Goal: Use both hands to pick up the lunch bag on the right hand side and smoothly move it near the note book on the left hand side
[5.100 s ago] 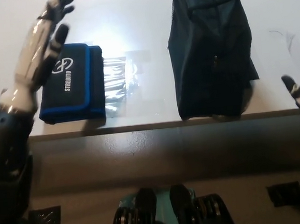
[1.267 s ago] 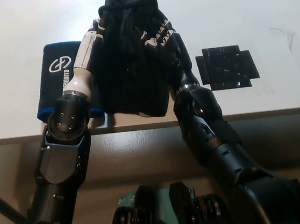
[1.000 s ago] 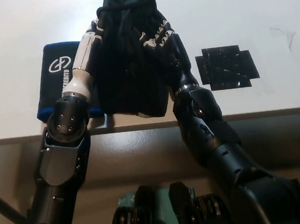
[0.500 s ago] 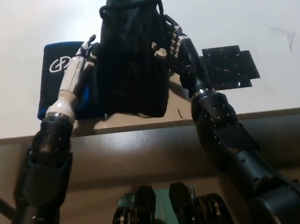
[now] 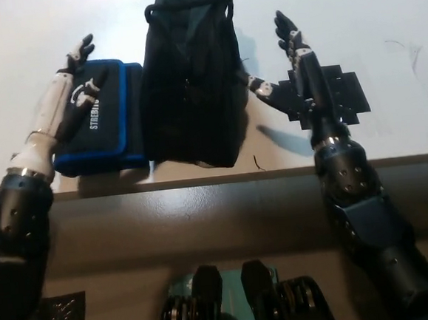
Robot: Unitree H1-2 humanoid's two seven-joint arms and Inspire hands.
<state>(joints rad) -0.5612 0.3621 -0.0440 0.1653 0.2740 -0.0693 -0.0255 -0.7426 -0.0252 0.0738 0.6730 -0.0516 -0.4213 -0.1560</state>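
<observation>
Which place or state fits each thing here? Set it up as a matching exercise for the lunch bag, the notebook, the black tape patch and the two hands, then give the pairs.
Things:
1. lunch bag
2. notebook
3. black tape patch
4. left hand
5. right hand

Places or states:
a. open, over the tape patch
b. blue-edged, at the table's left
c. standing between both hands, held by neither
d. on the table, right of the bag
e. open, over the notebook

Pairs: 1-c, 2-b, 3-d, 4-e, 5-a
</observation>
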